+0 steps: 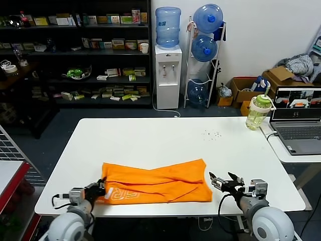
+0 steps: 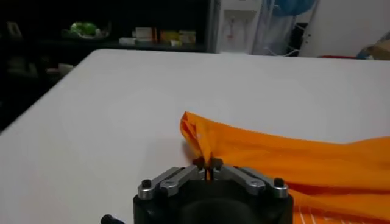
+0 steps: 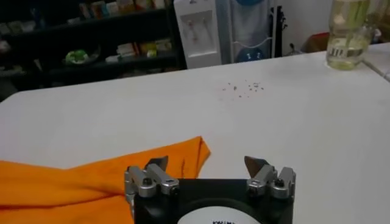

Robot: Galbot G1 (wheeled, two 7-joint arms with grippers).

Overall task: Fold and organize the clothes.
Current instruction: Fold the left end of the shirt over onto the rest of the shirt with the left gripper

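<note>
The orange T-shirt [image 1: 158,182] lies folded into a long band across the front of the white table [image 1: 165,138], white lettering showing near its left end. My left gripper [image 1: 103,191] is at that left end, shut on a pinched fold of the shirt's edge [image 2: 198,143]. In the left wrist view the left gripper [image 2: 208,163] has orange cloth running up from between its closed jaws. My right gripper [image 1: 220,182] stands open just off the shirt's right end, and in its wrist view the right gripper [image 3: 207,164] faces the shirt's corner [image 3: 194,153], with bare table between its fingertips.
A green-capped bottle [image 1: 258,112] and a laptop [image 1: 297,123] stand at the table's far right. Small dark specks [image 1: 213,134] dot the tabletop beyond the shirt. Shelves [image 1: 80,50] and a water dispenser [image 1: 167,75] are behind the table.
</note>
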